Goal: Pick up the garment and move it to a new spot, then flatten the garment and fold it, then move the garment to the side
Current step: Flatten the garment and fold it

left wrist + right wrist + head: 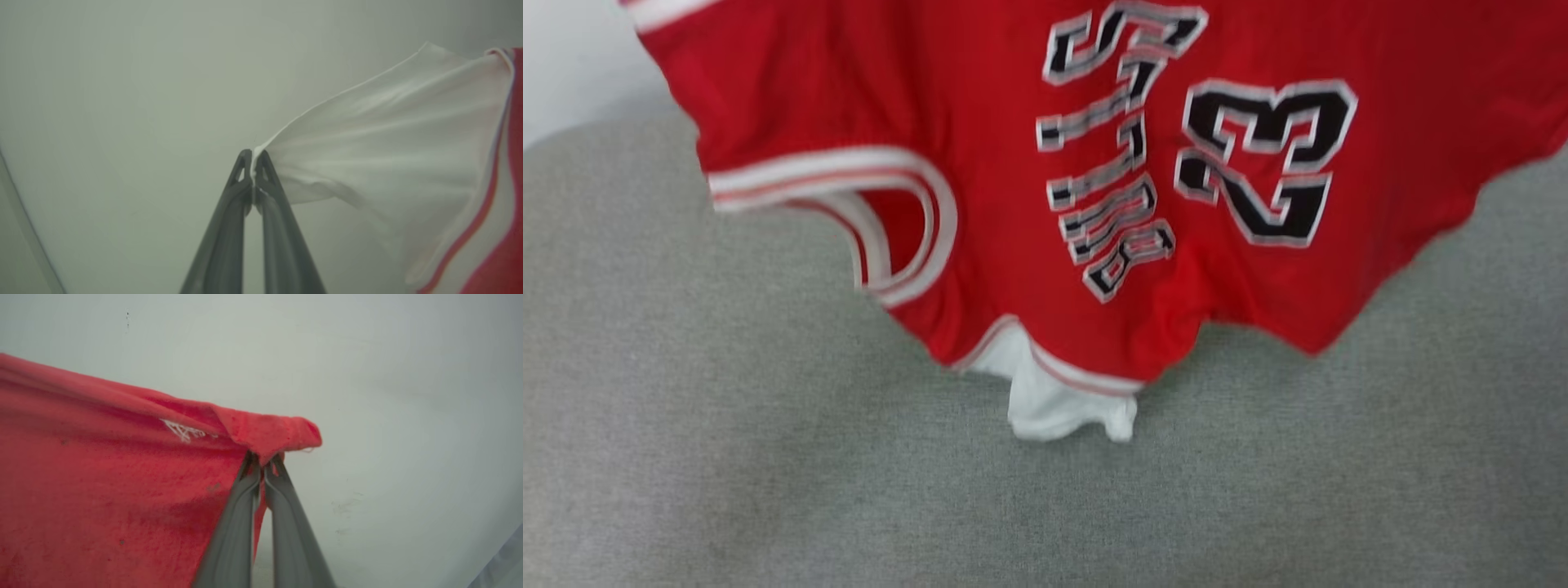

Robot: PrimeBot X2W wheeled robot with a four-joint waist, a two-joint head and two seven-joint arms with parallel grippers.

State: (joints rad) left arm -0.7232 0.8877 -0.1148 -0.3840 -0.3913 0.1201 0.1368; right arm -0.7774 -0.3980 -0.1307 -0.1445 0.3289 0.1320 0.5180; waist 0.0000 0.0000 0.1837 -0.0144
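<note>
L gripper is pinching the edge of the white sleeve, fingers closed tight on the fabric. The garment is hanging spread out over the grey cloth surface, "BULLS 23" face toward the head cam, lettering turned sideways. R gripper is clamping a red corner of it, fingers closed on the cloth.

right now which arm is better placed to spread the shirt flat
Probably right: the right end effector grips a red body corner of the garment; the left end effector pinches only a white sleeve edge.
</note>
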